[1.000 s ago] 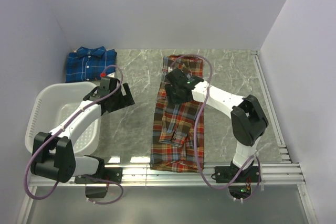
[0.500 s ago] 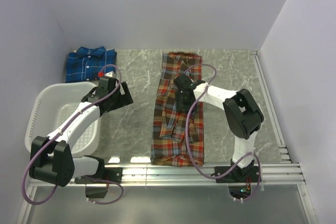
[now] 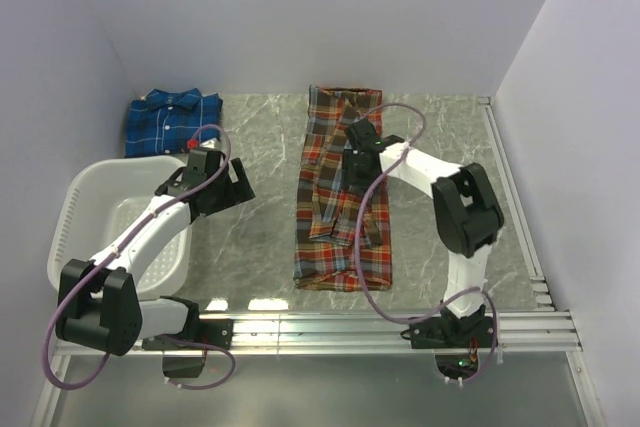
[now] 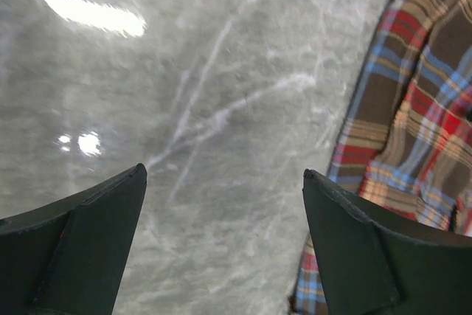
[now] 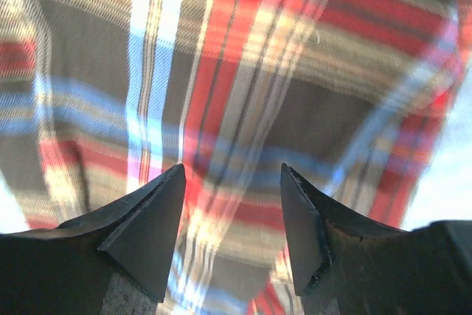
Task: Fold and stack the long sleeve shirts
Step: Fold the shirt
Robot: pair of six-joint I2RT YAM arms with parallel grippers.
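Red-orange shirt point(image 3: 325, 257) lies lengthwise, near edge to far wall; left gripper point(image 4: 223, 172) spread wide; right gripper point(image 5: 232, 170) spread over it

No text, label, brand mark, number or sign can be read in any view. The red-orange plaid shirt point(image 3: 322, 247) and the blue plaid shirt point(image 3: 165, 125) show only their check patterns. The white basket point(image 3: 75, 209) and the grey marbled tabletop point(image 3: 260, 222) carry no legible marking.
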